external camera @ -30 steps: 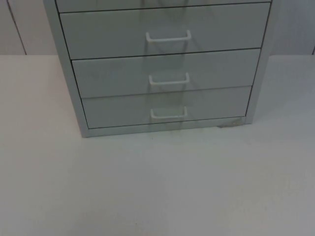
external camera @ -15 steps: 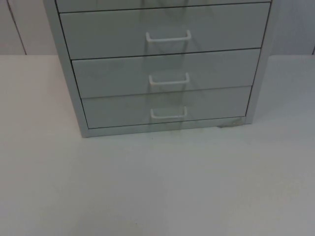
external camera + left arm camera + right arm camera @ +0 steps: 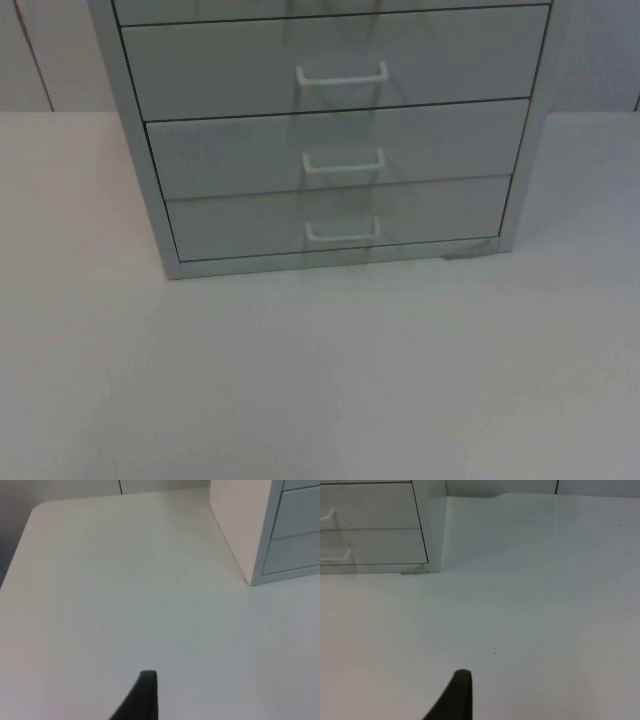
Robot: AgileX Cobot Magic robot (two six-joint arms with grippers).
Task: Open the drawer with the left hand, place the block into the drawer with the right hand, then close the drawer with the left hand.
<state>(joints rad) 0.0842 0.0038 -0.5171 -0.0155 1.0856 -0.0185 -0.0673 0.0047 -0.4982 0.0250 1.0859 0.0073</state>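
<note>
- Top view shows the drawer cabinet (image 3: 330,140) standing at 12 o'clock on the white table (image 3: 320,380), with three drawer fronts fully visible, all shut and flush with the frame.
- Each drawer carries a white wire handle at its centre: upper handle (image 3: 342,74), middle handle (image 3: 343,162), lower handle (image 3: 342,233). The three sit one above the other in a straight column.
- Handling judgement: the drawers look like rigid sheet metal, so they should slide rather than flex. The handle is a thin, stiff loop, probably smooth; it stands proud of the front, leaving a gap behind it for a fingertip. Take hold at the middle of the loop, so that the pull runs straight and the drawer does not skew.
- The cabinet itself may be light enough to slide forward under a hard pull.
- I can find no block on the table.
- Left gripper (image 3: 142,700): waiting over bare table, the cabinet's side and front corner (image 3: 248,582) at about 2 o'clock from it. One fingertip shows; I cannot tell the finger state.
- Right gripper (image 3: 455,697): likewise over bare table, the cabinet's other front corner (image 3: 436,570) at about 11 o'clock. Finger state cannot be told.
</note>
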